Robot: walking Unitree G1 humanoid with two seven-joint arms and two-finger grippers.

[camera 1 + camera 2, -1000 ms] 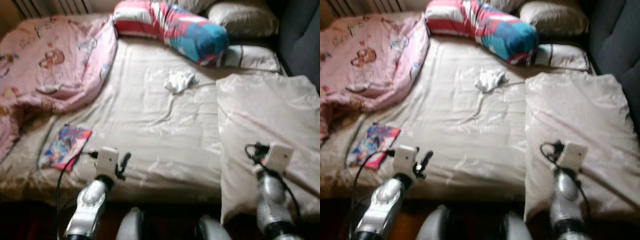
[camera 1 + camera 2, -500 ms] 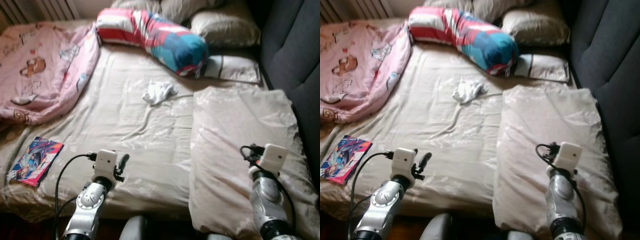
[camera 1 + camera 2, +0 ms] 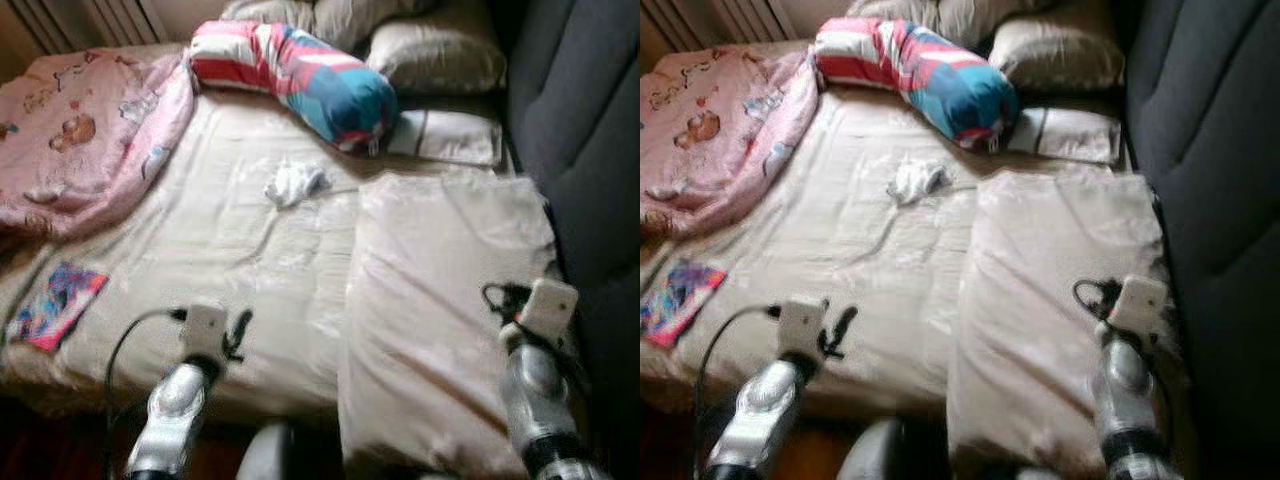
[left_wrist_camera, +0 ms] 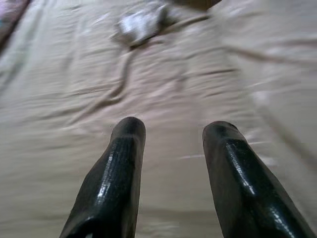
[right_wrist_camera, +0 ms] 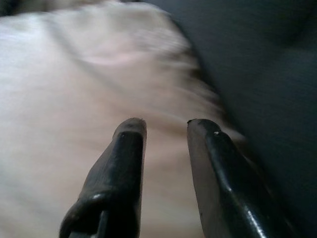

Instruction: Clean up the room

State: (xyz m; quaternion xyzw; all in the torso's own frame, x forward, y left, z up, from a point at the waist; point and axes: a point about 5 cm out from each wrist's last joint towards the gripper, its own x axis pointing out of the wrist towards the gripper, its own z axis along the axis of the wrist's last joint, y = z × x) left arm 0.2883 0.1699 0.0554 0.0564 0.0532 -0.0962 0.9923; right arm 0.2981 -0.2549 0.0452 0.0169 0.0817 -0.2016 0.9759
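A crumpled white cloth (image 3: 293, 183) lies in the middle of the beige bed sheet (image 3: 230, 250); in the left wrist view the cloth (image 4: 141, 22) sits far ahead of the fingers. A colourful book (image 3: 55, 305) rests near the bed's front left edge. My left gripper (image 4: 171, 126) is open and holds nothing, low over the sheet near the front edge (image 3: 238, 332). My right gripper (image 5: 166, 124) is open with a narrow gap, over a folded beige cover (image 3: 440, 290) on the right, close to the dark upholstery (image 5: 257, 74).
A pink printed blanket (image 3: 90, 130) is bunched at the back left. A red, white and blue bolster (image 3: 295, 70) and beige pillows (image 3: 435, 55) lie at the head. A dark grey padded wall (image 3: 580, 130) borders the right side. The views are slightly blurred.
The whole picture has slid left, so the camera has turned right. Both arms have moved with the camera, and nothing on the bed has moved.
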